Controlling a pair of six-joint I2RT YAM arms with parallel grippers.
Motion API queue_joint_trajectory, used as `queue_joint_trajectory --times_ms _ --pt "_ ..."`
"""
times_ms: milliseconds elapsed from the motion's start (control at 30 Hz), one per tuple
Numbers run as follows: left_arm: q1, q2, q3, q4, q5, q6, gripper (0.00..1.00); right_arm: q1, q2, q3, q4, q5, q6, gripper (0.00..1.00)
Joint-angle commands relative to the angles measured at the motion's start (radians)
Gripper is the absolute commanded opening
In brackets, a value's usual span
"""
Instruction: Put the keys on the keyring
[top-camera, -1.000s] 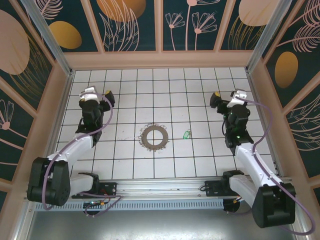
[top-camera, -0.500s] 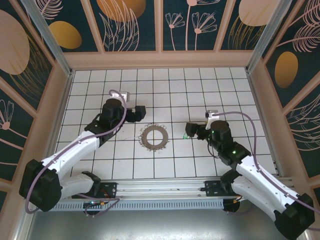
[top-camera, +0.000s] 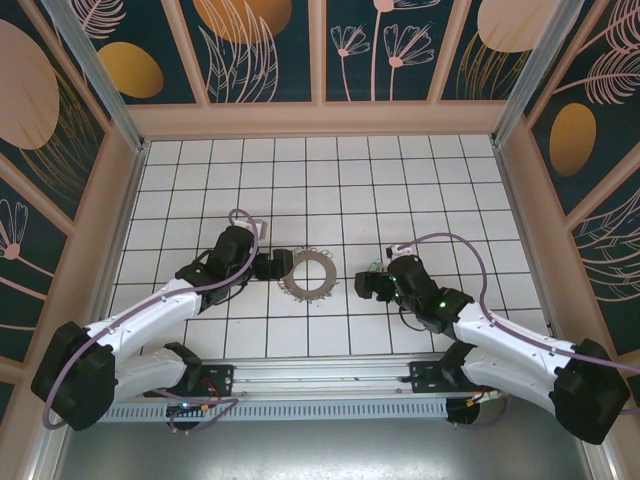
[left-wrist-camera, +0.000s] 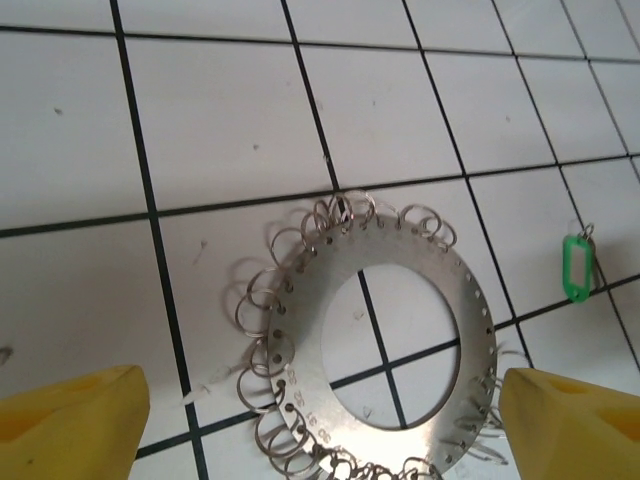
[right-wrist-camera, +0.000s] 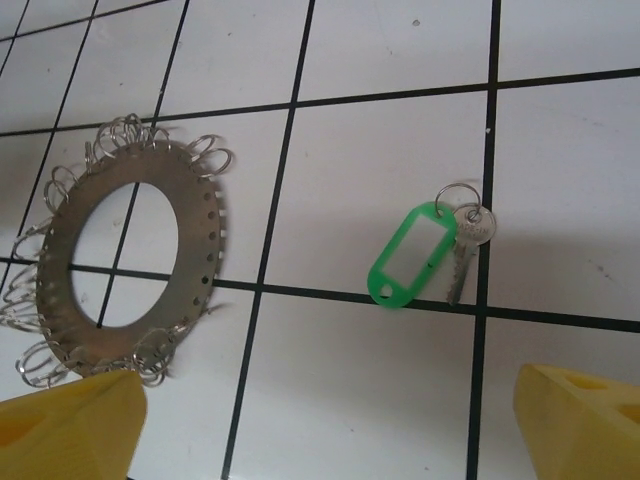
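Note:
The keyring (top-camera: 306, 273) is a flat metal disc ring with a row of holes and a fringe of small wire rings, lying flat mid-table. In the left wrist view the keyring (left-wrist-camera: 455, 300) lies between my yellow fingertips (left-wrist-camera: 70, 420), and the left gripper (left-wrist-camera: 322, 425) is open just over its near edge. The keys (right-wrist-camera: 465, 245) are one silver key with a green tag (right-wrist-camera: 412, 252) on a small split ring, lying right of the keyring (right-wrist-camera: 205, 235). My right gripper (right-wrist-camera: 322, 425) is open, a little short of the tag, holding nothing.
The floor is white tile with black grid lines (top-camera: 400, 200), walled by a wooden frame (top-camera: 320, 120). The left gripper (top-camera: 268, 266) is close beside the ring and the right gripper (top-camera: 366, 285) is by the green-tagged key. Free tiles lie behind and to both sides.
Both arms have swung in from the table's sides to the middle and dropped low: the left beside the keyring, the right by the green-tagged key. Both sets of jaws have narrowed slightly.

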Motion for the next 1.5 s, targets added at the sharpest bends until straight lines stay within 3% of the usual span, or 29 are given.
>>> queue_joint_trajectory --times_ms 0,267,600,867,1133,1467 --pt "-0.018 0.024 -0.01 0.016 0.032 -0.021 0.84 0.009 0.004 -0.011 0.078 -0.01 0.044 0.9" --pt "-0.1 0.024 0.0 -0.063 0.009 0.041 0.72 0.025 -0.055 -0.088 0.153 -0.121 0.072 0.8" --pt "-0.1 0.016 -0.083 0.029 0.054 -0.046 0.68 0.196 0.188 0.117 0.084 -0.086 -0.064 0.66" --pt "-0.125 -0.098 -0.091 -0.06 0.112 -0.02 0.55 0.203 0.251 0.088 0.177 -0.113 -0.037 0.59" --pt "-0.153 -0.011 -0.094 -0.033 0.076 -0.027 0.43 0.203 0.198 0.062 0.172 -0.067 -0.031 0.61" --pt "-0.236 0.067 -0.073 -0.02 -0.015 -0.052 0.39 0.201 0.096 0.004 0.158 -0.024 -0.029 0.62"
